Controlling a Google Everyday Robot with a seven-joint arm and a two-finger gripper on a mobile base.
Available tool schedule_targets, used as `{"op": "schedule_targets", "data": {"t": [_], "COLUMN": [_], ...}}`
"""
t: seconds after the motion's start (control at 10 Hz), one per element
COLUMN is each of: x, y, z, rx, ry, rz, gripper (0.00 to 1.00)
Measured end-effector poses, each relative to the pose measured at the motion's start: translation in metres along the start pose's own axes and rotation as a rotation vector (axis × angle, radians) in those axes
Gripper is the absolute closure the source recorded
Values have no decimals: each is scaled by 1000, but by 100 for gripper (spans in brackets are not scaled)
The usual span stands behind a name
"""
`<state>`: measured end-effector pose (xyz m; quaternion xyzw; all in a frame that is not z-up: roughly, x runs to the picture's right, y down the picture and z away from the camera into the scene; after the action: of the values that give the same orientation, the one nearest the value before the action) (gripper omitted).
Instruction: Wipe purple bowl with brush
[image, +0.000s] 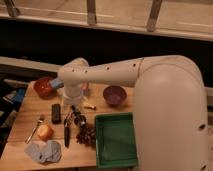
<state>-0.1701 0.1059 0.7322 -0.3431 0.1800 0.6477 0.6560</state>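
The purple bowl sits on the wooden worktop just behind the green tray. The brush lies flat to the left of the tray. My gripper hangs well above the table off the tray's far left corner, near the brush's far end. It is partly open. Behind the tray's far side, past the worktop, a dark wall runs under a pale railed ledge.

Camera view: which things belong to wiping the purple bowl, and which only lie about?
Job: purple bowl, brush, gripper well above the table near the brush.
Lying about: reddish-brown bowl, black block, spoon, orange fruit, grey cloth, green tray.
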Motion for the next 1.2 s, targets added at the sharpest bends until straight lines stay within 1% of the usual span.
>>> {"op": "schedule_targets", "data": {"t": [0.1,0.2,0.5,0.7,0.8,0.9,1.1,1.2], "x": [1,-1,0,-5,-9,-12,-16,-17], "y": [4,-1,2,14,29,38,49,57], "z": [0,-1,1,4,8,10,13,17], "rx": [-2,3,-3,-39,-70,-91,-121,-131], "ry": [-1,-3,-3,-6,-8,-12,-16,-9], "rz": [-7,-2,-13,-43,-66,-84,-117,-138], "gripper": [35,35,35,35,35,35,35,35]}}
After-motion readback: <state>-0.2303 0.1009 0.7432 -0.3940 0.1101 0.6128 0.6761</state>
